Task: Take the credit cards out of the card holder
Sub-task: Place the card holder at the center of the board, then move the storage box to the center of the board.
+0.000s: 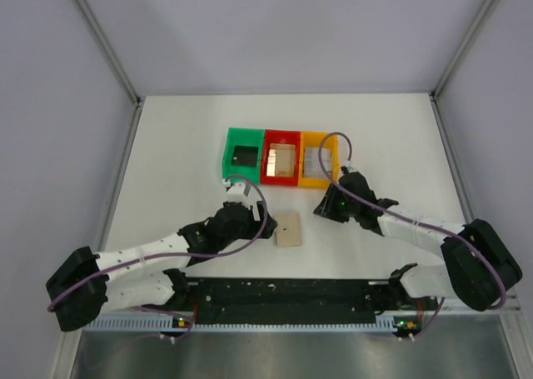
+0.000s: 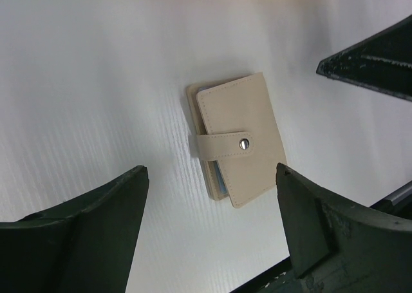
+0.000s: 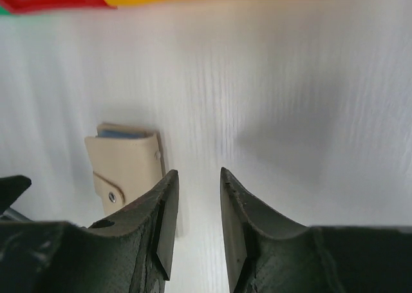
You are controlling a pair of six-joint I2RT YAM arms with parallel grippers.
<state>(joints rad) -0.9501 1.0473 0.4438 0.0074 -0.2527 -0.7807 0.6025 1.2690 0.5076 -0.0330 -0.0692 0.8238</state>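
Figure: closed card holder (image 1: 287,228), strap snapped, is lying near the middle of the tabletop, its long axis running near-to-far. I am keeping the left end effector (image 2: 209,174) wide and the right end effector (image 3: 197,177) narrowly parted, both empty.

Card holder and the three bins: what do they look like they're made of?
The card holder: probably leather or faux leather, matte beige, stitched edges, shiny metal-looking snap. The green bin, red bin, orange bin: likely moulded plastic, uniform saturated colour, thin rigid walls.
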